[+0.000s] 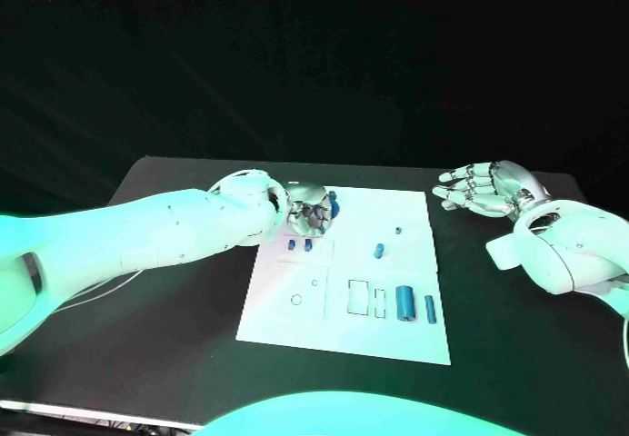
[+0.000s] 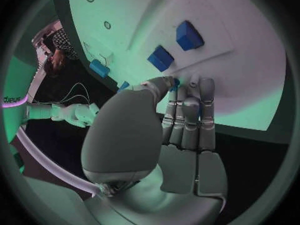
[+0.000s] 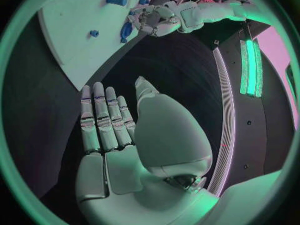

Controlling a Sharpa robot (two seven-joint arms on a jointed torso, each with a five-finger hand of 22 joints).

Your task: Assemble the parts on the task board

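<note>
Black worktop (image 1: 157,327), board (image 1: 394,327) centred: left hand (image 1: 309,211) pinches a blue part (image 1: 332,207) over board's far-left corner, right hand (image 1: 488,189) spread, idle; seat it squarely, lower slowly.

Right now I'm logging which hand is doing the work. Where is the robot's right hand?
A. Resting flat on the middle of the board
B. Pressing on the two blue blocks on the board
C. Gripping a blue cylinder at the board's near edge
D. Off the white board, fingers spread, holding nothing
D: the right hand hangs beyond the task board's right edge over the black table, fingers apart and empty.
</note>
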